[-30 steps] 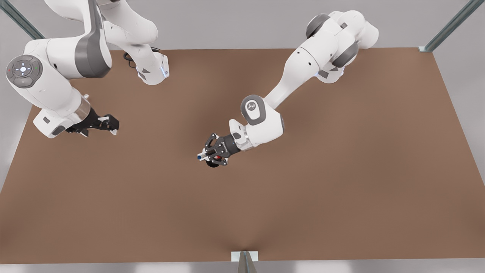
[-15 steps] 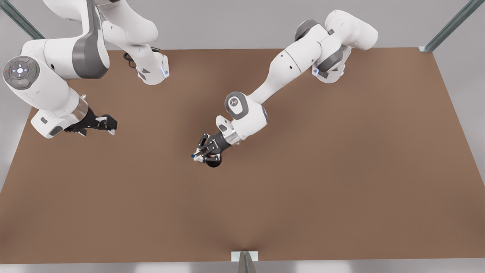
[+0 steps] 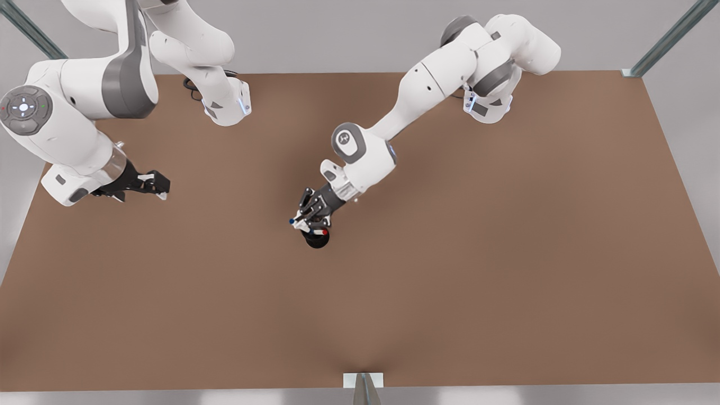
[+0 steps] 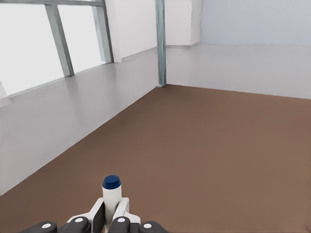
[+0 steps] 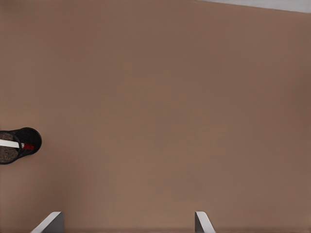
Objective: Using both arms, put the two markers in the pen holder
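Near the middle of the brown surface [image 3: 506, 253] stands the small round black pen holder [image 3: 316, 239], with the red-capped white marker [image 5: 19, 145] lying slanted inside it, its red end by the rim. Directly above the holder in the front view, the left gripper [image 3: 306, 220] is clamped on the blue-capped white marker [image 4: 112, 194]; the left wrist view shows its fingers [image 4: 121, 206] pressed against both sides of the white barrel, the blue cap sticking out beyond them. In the front view the marker's blue end points toward the front view's left, just beside the holder's rim. The right gripper [image 3: 153, 184] hangs over the surface at the front view's left, well apart from the holder; this arm waits, its fingers [image 5: 48, 222] spread wide and holding nothing.
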Available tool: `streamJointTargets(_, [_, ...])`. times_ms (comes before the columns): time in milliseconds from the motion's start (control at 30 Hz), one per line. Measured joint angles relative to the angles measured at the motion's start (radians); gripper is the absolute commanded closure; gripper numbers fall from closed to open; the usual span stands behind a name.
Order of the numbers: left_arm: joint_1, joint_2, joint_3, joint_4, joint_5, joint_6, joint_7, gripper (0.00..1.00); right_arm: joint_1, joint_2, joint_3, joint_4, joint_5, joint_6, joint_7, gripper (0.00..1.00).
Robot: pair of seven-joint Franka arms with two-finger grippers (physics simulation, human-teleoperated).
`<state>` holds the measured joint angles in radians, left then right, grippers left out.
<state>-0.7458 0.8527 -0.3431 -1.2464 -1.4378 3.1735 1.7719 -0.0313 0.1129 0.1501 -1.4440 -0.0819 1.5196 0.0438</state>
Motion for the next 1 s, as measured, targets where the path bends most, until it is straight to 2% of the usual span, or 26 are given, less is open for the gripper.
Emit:
streamJointTargets(233, [0.018,-0.073,0.001,-0.11,-0.006,0.024,0.02,0.79,0.004,0.0,0.001,0.0,0.001,-0.002,-0.003,0.0])
streamJointTargets(1000, [-0.039,-0.013,0.002,-0.101,-0.03,0.05,0.051,0.79,-0.013,0.003,-0.002,0.0,0.001,-0.014,-0.012,0.0])
